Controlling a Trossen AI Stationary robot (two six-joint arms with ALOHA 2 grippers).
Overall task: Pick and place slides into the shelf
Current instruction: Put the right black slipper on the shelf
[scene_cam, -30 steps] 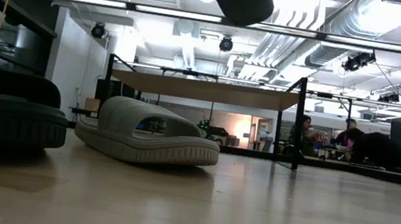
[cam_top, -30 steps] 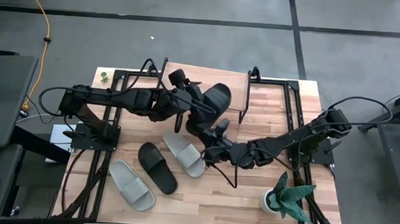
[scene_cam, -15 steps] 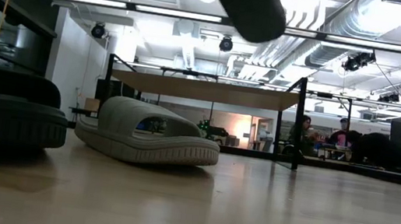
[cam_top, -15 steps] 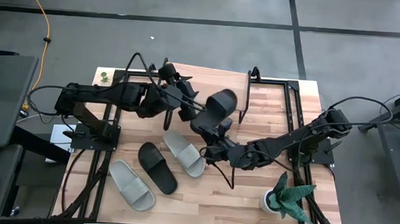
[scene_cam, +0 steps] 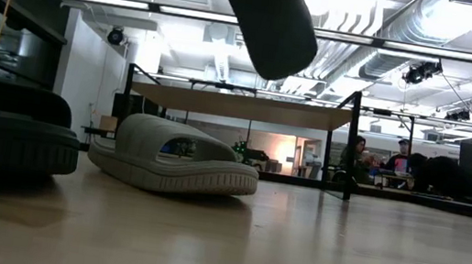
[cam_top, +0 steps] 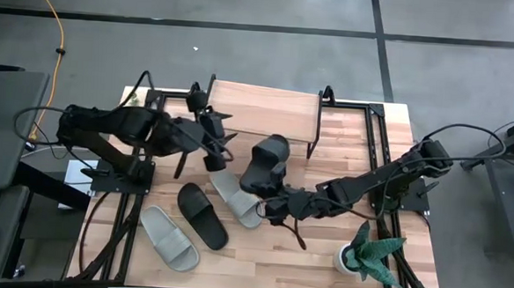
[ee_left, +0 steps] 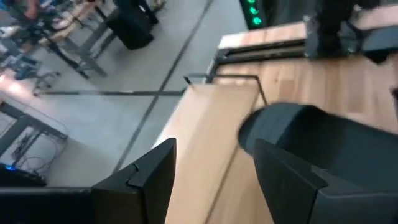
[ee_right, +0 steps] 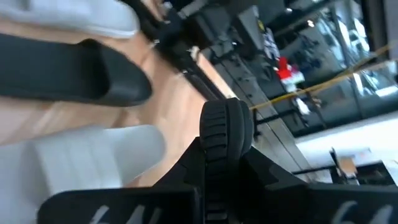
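No writing can be read on any of the four slides: two black, two pale grey-green, each with one wide strap. The right gripper [cam_top: 267,204] has its fingers closed on the edge of one black slide [cam_top: 265,162], held raised at centre frame in the high view, below the light-wood shelf [cam_top: 263,111]. The other black slide [cam_top: 202,214] and both grey-green slides [cam_top: 236,196] [cam_top: 169,236] lie on the counter [cam_top: 345,140] at lower left. The left gripper [cam_top: 219,145], fingers apart and apparently empty, sits left of the raised slide.
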